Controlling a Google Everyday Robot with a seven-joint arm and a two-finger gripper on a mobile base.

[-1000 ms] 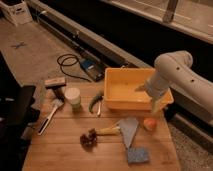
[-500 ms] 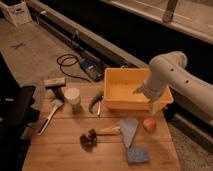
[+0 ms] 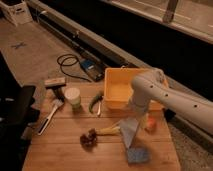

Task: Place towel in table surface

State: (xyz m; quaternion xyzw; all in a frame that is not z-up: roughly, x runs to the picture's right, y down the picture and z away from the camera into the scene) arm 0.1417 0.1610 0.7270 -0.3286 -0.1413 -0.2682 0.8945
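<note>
The towel [image 3: 129, 130] is a grey cloth on the wooden table [image 3: 55, 152], just in front of the yellow bin [image 3: 119, 86]. Its top corner points up toward my arm. My gripper [image 3: 133, 114] is at the end of the white arm [image 3: 150, 90], which reaches in from the right over the bin's front wall. It is directly above the towel's top edge. The arm's wrist hides the place where they would meet, so I cannot tell whether it touches or holds the towel.
An orange fruit [image 3: 150, 124] lies right of the towel and a blue sponge [image 3: 137, 155] in front of it. A brown tuft with a pale stem [image 3: 90, 139], a green vegetable [image 3: 95, 101], a white cup [image 3: 73, 96] and a brush [image 3: 49, 119] lie to the left.
My arm has swung left and down from above the bin's right side to the bin's front, over the towel. The towel and the other objects have stayed in place.
</note>
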